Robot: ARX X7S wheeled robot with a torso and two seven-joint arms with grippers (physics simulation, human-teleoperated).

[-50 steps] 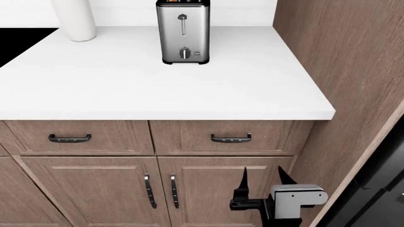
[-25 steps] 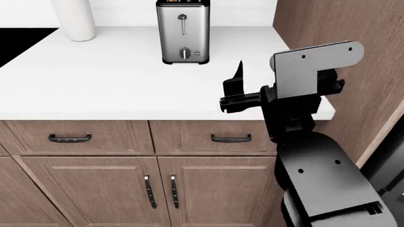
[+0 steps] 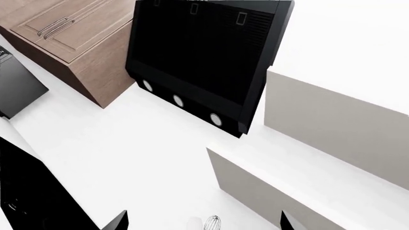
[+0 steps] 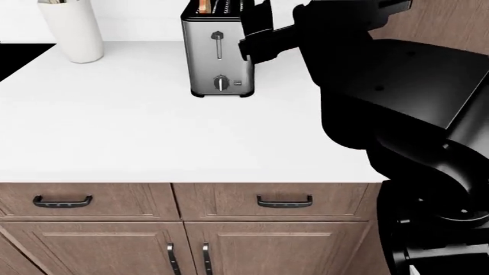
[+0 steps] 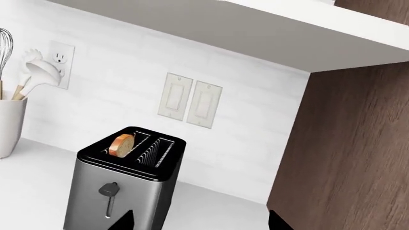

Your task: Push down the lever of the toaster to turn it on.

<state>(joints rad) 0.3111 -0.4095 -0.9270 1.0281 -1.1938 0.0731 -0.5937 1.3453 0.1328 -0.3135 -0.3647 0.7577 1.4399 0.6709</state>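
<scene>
The toaster (image 4: 217, 54) stands upright at the back of the white counter (image 4: 153, 132), steel-sided with a black top. Its lever (image 4: 217, 37) sits at the top of the front slot, above the round dial (image 4: 221, 83). My right gripper (image 4: 257, 24) is open, level with the toaster's top and just to its right, apart from it. In the right wrist view the toaster (image 5: 124, 187) and lever (image 5: 110, 190) show by one fingertip (image 5: 124, 221), and a bread slice (image 5: 121, 143) sits in one slot. My left gripper (image 3: 203, 223) is open and empty, out of the head view.
A white utensil cup (image 4: 73, 28) stands at the back left of the counter. A tall wooden cabinet side (image 5: 345, 153) walls the counter's right end. My right arm (image 4: 397, 97) covers the right of the head view. Drawers with a handle (image 4: 284, 201) lie below the counter.
My right arm has risen from below the counter front to beside the toaster's top. The head view has shifted, so the toaster and cup sit lower in it.
</scene>
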